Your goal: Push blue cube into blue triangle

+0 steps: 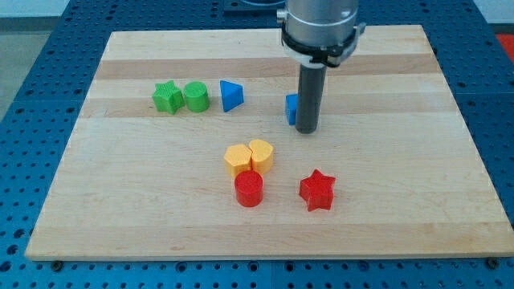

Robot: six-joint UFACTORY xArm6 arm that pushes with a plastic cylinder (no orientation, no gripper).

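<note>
Blue cube sits on the wooden board right of centre, near the view's top, partly hidden behind my tip, which stands touching or just beside its near side. There is no pincer, only the bare rod, holding nothing. Pushing looks underway; next I judge a straight shove leftward toward the blue triangle.

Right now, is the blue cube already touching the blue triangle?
No, the blue cube sits beside my tip, apart from the blue triangle toward the view's left.
</note>
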